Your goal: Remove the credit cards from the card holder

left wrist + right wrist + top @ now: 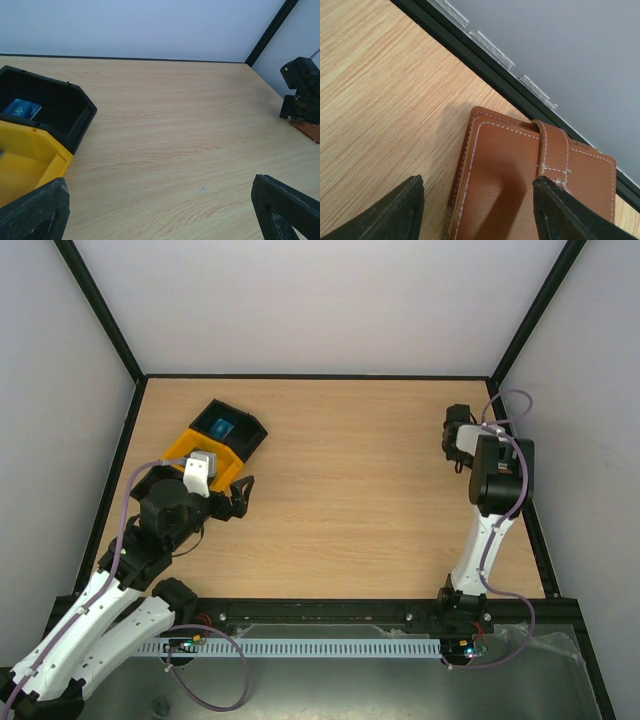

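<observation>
Card holder [520, 170] lies flat and closed on the counter [350, 490], directly below the right tool [477, 202]. Its brown leather cover faces up, with pale stitching round the edge. A leather strap [552, 150] folds over its far edge, on the side of the tool's right-hand finger. Just beyond the tool, past that far edge, runs a black frame rail [470, 55] with a grey wall behind it.

The right tool's fingers stand apart. One hangs over bare wood just outside the card holder's long edge, and the other over the leather close to the strap. They clamp nothing. A shadow falls on the cover between them, but from this close angle I cannot tell whether either tip touches the leather.

The left tool [160, 212] is well apart from the card holder, across the counter. Its fingers are spread wide with only bare wood between them. Ahead of it and to its left sits a yellow bin [25, 160]. Touching that bin, farther from the tool, is a black bin [75, 112] with a blue card-like item [21, 109] lying inside. Far ahead to this tool's right, the right arm [302, 85] stands over the brown leather near the counter's edge.
</observation>
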### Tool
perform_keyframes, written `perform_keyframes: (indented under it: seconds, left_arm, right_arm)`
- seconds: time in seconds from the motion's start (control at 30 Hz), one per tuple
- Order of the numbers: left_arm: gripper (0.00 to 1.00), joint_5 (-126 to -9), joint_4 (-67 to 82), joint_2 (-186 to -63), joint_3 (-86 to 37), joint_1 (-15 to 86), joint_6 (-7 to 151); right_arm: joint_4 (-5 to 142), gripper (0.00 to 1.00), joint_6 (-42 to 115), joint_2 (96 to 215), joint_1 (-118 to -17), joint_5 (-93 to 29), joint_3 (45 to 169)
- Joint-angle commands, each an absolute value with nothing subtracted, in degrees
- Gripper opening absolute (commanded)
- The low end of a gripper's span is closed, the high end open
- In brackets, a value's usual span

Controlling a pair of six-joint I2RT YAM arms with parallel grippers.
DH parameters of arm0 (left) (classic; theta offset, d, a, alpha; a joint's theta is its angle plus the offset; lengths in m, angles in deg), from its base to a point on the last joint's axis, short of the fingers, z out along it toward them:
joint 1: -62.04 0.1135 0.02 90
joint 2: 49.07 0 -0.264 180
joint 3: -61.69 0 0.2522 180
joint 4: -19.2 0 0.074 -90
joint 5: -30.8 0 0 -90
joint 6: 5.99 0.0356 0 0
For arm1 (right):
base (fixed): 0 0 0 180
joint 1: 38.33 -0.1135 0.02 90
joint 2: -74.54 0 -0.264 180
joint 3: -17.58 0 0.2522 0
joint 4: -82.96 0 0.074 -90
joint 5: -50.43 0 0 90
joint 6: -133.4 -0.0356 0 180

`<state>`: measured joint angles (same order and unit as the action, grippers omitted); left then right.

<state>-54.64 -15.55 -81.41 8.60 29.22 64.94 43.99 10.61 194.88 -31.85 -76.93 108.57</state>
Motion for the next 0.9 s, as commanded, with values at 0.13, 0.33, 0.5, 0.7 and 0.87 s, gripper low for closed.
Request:
perform_keyframes:
  seconds: [0.13, 0.33, 0.5, 0.7, 0.87]
  left_arm:
    - [1.0, -53.7, -15.1, -81.0, 9.1, 29.5, 65.7]
    - [1.0, -54.0, -14.8, -80.7, 9.2, 29.5, 65.7]
    - [1.0, -53.8, -14.9, -80.7, 9.2, 29.5, 65.7]
    - [1.0, -54.0, -14.9, -81.1, 9.2, 29.6, 65.8]
    - [1.0, -53.9, -15.1, -80.8, 9.3, 29.5, 65.8]
  right_arm:
    - [46.4, 0.5, 5.7, 193.7, -31.4, -77.8, 103.8]
    - [47.4, 0.35, 6.7, 193.0, -31.4, -75.4, 103.0]
    - [48.0, 0.19, 6.7, 191.9, -31.4, -71.7, 102.2]
    - [50.9, 0.03, 8.6, 188.7, -32.7, -68.5, 98.5]
    - [50.6, 0.02, 9.8, 186.8, -34.8, -67.7, 97.7]
